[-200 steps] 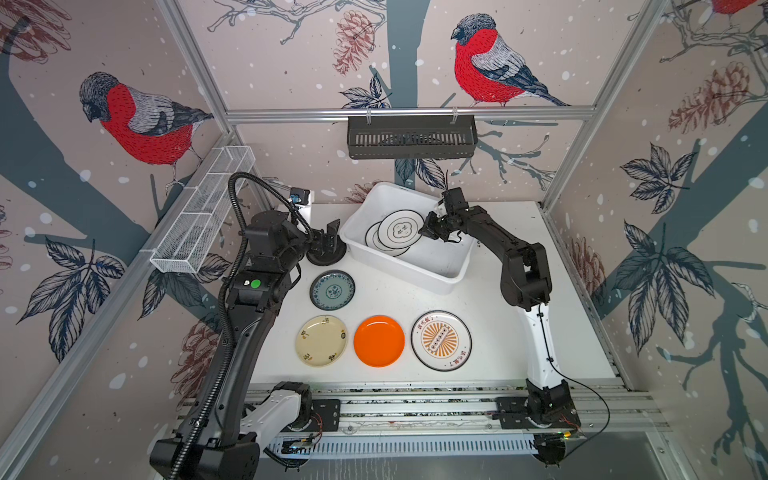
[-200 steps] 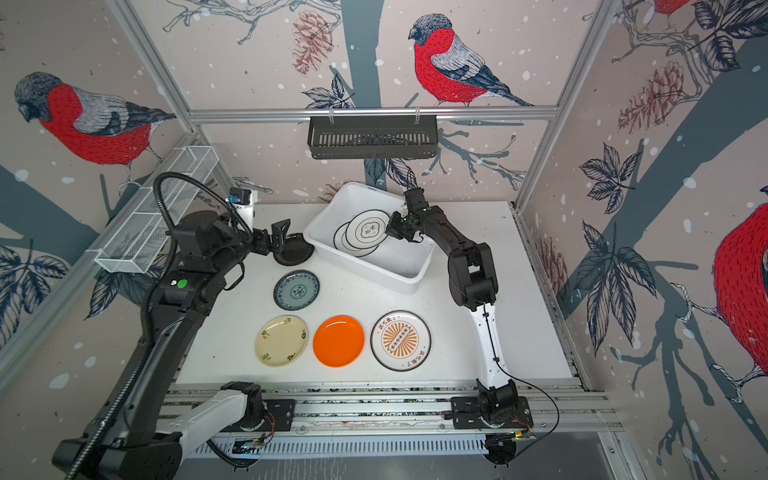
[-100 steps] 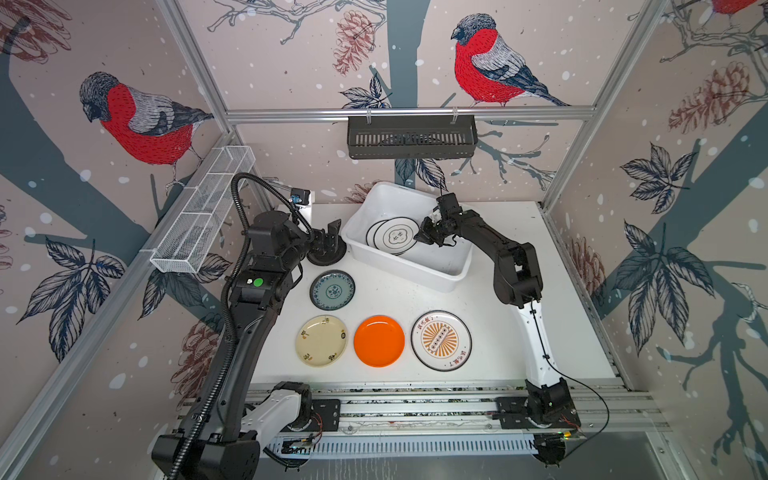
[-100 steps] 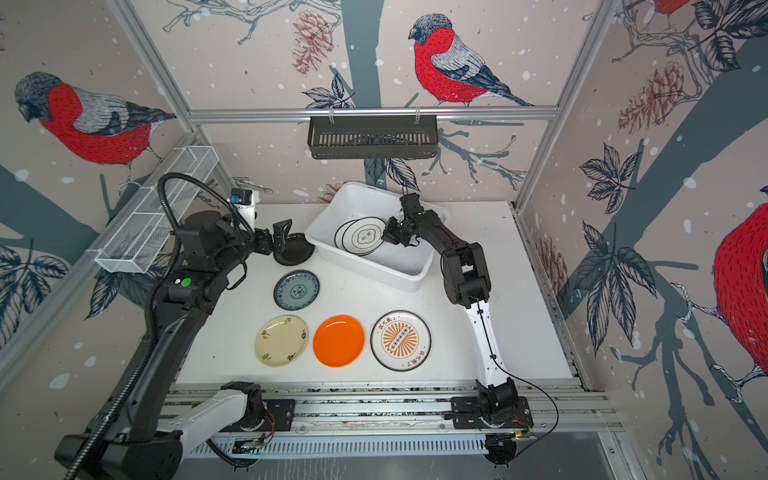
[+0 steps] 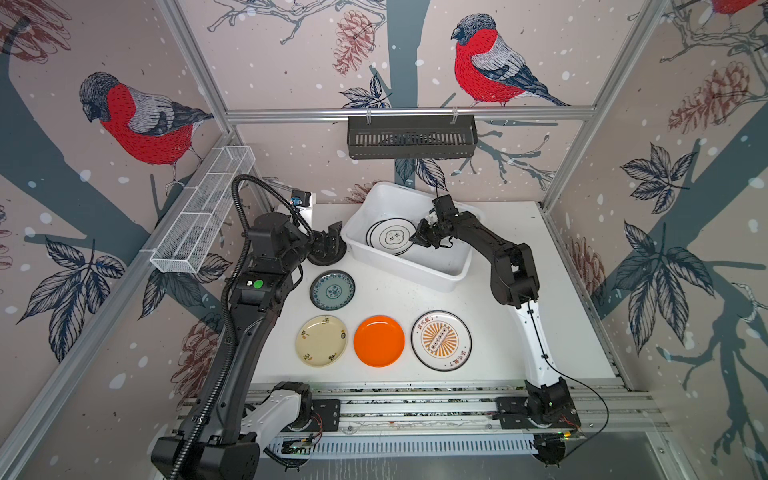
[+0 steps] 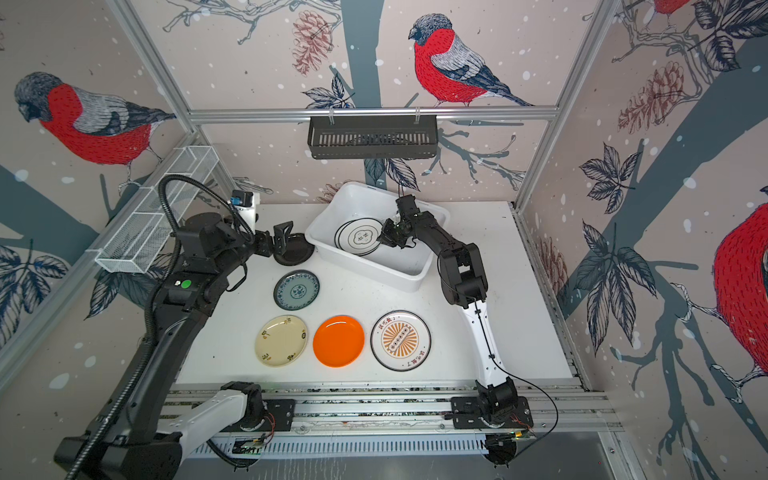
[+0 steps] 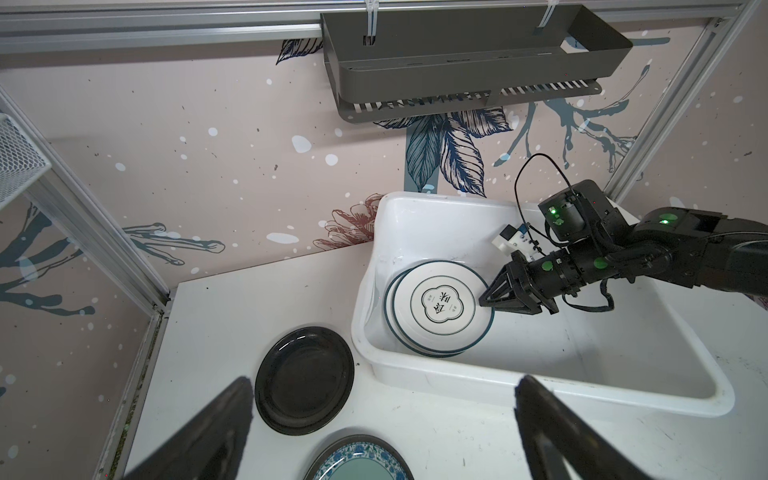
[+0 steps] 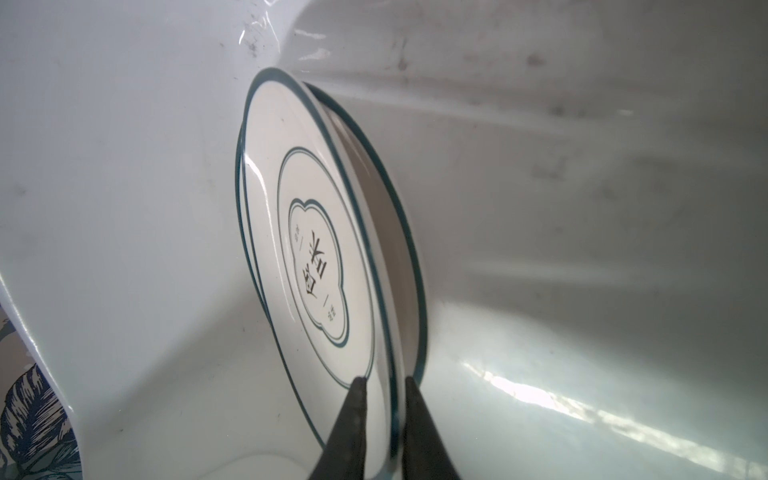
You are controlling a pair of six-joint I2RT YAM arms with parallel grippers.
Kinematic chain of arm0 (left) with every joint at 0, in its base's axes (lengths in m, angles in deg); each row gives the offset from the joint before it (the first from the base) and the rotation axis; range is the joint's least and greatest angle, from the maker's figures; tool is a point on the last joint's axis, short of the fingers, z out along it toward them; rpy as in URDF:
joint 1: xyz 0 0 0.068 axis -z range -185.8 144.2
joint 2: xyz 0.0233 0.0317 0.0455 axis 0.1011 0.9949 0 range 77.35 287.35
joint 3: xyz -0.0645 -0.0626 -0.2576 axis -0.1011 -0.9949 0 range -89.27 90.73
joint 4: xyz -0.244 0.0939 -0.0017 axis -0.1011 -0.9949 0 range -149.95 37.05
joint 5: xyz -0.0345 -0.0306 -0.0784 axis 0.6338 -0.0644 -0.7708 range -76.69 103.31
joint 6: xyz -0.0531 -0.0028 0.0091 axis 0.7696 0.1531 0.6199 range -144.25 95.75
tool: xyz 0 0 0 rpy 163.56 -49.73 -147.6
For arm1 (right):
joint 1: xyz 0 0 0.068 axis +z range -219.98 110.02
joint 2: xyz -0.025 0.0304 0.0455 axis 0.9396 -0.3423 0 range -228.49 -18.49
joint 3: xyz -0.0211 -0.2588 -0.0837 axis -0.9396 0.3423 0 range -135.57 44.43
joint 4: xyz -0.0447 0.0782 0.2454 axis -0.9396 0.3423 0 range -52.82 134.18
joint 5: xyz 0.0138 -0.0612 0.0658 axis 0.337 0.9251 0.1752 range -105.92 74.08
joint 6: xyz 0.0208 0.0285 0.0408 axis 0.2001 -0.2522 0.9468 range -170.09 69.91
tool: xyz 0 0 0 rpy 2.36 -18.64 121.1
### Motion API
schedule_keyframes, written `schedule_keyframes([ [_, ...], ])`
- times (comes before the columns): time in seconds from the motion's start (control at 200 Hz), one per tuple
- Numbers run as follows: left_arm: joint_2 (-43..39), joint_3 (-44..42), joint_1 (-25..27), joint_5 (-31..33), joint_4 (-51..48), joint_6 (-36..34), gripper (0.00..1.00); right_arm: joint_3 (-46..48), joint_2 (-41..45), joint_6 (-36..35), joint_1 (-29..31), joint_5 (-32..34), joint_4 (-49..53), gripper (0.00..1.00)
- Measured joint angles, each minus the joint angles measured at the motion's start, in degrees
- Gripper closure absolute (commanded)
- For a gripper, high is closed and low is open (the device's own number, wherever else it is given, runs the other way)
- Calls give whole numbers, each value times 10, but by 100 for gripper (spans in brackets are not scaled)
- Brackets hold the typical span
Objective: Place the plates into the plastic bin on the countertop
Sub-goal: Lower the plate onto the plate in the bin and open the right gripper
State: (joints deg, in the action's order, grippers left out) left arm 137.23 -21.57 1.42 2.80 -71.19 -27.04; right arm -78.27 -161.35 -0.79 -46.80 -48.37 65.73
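Two black-rimmed white emblem plates (image 5: 392, 237) (image 8: 316, 266) lie stacked in the left end of the white plastic bin (image 5: 407, 272) (image 7: 540, 386). My right gripper (image 5: 413, 239) (image 7: 482, 300) (image 8: 382, 380) straddles the top plate's rim, its jaws parted narrowly with thin gaps beside the rim. On the countertop (image 5: 519, 353) lie the black plate (image 5: 328, 259) (image 7: 305, 380), the teal plate (image 5: 332, 289), the cream plate (image 5: 321, 340), the orange plate (image 5: 379, 340) and the sunburst plate (image 5: 441, 340). Above the black plate my left gripper (image 5: 332, 241) (image 7: 384, 380) hangs wide open, holding nothing.
A black slotted basket (image 5: 411, 137) hangs on the back rail. On the left wall sits a white wire-mesh rack (image 5: 199, 216). Aluminium posts stand at the back corners, and the arms' base rails (image 5: 415, 407) run along the front edge.
The right gripper carried the emblem plate leftward and down onto the other plate in the bin, and its jaws have parted slightly. The left arm stayed still.
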Motion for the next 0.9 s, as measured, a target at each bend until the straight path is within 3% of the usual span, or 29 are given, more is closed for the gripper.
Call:
schedule_keyframes([
  [0.901,-28,-25,0,-11,0,13,3,-42,-19,-5,14,18,56,63],
])
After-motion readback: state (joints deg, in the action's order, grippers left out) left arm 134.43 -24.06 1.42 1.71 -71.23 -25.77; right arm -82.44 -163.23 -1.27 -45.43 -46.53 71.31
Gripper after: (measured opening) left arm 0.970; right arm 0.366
